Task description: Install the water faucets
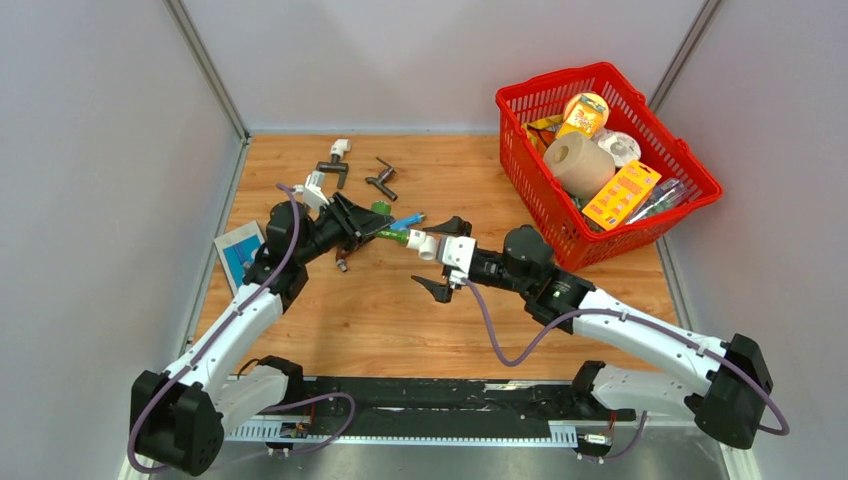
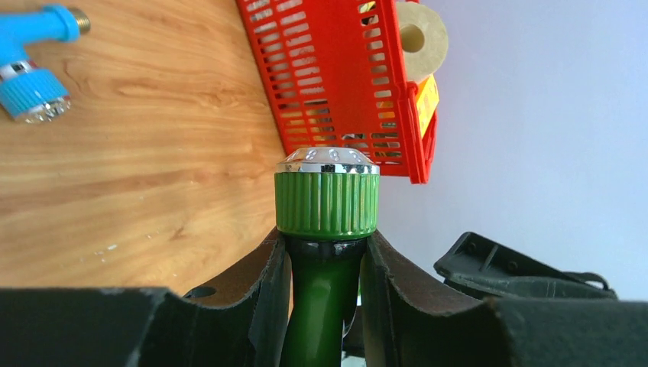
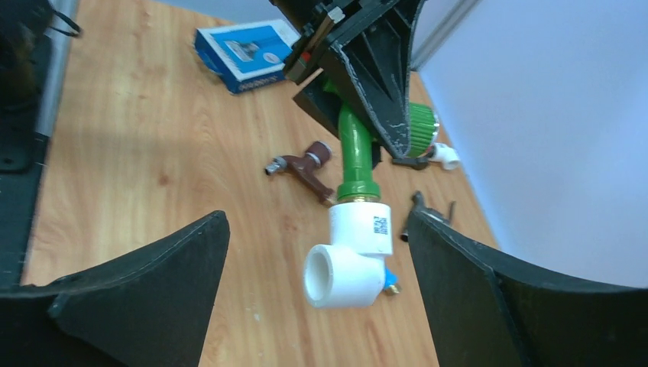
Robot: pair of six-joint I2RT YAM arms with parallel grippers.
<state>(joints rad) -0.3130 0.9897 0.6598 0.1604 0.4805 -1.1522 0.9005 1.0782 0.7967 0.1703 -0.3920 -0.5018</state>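
My left gripper (image 2: pixel 325 275) is shut on the neck of the green water faucet (image 2: pixel 327 202), just below its ribbed knob. A white elbow fitting (image 3: pixel 351 256) sits on the faucet's threaded end (image 3: pixel 355 153), off the table. My right gripper (image 3: pixel 317 283) stands open with its fingers on either side of the elbow, not touching it. In the top view the two grippers (image 1: pixel 352 222) (image 1: pixel 443 258) meet at mid-table. A blue faucet (image 1: pixel 407 219) lies just behind them, and a brown faucet (image 3: pixel 306 164) lies under the left gripper. A dark grey faucet (image 1: pixel 383 180) lies further back.
A red basket (image 1: pixel 700 180) full of groceries stands at the back right. A blue box (image 1: pixel 238 250) lies at the left edge beside the left arm. Another dark faucet with a white fitting (image 1: pixel 335 160) lies at the back left.
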